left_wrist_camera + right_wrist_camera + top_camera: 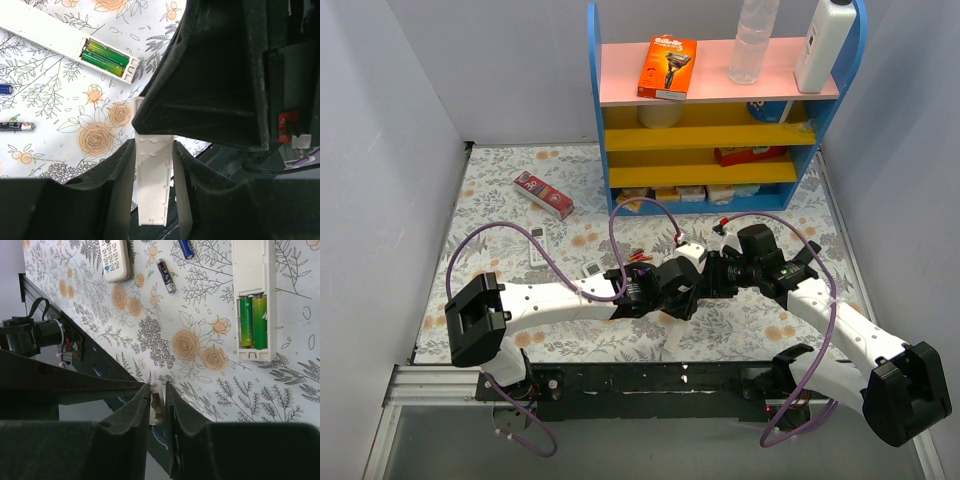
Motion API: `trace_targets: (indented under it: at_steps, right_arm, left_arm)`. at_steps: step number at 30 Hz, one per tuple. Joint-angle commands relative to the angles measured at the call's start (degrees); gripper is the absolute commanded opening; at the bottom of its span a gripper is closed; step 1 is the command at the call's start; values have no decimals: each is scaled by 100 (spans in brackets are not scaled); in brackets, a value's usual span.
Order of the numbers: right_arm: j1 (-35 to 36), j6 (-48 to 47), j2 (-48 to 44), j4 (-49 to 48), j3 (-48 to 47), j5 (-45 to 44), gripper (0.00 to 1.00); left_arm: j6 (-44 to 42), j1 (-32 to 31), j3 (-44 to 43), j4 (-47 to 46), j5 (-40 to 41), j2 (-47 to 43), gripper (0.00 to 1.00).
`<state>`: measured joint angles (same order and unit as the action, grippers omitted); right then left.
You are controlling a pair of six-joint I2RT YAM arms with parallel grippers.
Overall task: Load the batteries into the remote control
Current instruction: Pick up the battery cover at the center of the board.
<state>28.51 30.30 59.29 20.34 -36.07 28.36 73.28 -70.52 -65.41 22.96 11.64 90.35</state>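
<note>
Two green batteries (252,320) lie side by side in the open compartment at one end of a long white remote control (45,32), which rests back-up on the flower-printed tablecloth (95,140). A loose blue battery (186,247) and a black battery (166,276) rest on the cloth nearby, close to a second white remote (114,257) with its buttons showing. At the back, a blue-sided shelf unit (595,120) carries three things on its pink top board: an orange carton (667,67) marked Gillette, a clear plastic bottle (753,45) and a white bottle (823,45). Print on the batteries is too small to read. Both arms reach inward and meet over the middle of the table, wrists facing each other. The left gripper (154,150) is closed snugly on the sides of a white plastic battery cover (152,195), held lengthwise between its fingers. The right gripper (157,387), narrowed to a slit, pinches the cover's far end edge-on.
</note>
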Motion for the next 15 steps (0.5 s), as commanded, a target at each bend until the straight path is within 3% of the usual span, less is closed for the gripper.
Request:
trace_targets:
  at_steps: [1,3,4,7,11,15]
  right_arm:
    - [-39,-130,-40,-48,-119,135,21]
    - [-48,-191,-75,31,-198,82,17]
    - [-56,-279,-93,58,-276,56,13]
    - [-56,-533,-198,172,-540,-163,4]
    - [-56,-1174,-400,277,-935,-541,1]
    - [-65,-1983,-672,357,-1384,-1111,1]
  left_arm:
    - [29,-41,54,-116,181,-342,8]
    - [160,-41,72,-116,216,-360,11]
    - [204,-41,81,-125,225,-403,23]
    - [398,-32,203,-248,242,-622,44]
    - [845,205,572,-537,32,-1113,67]
    - [1643,653,1064,-1177,-398,-1765,79]
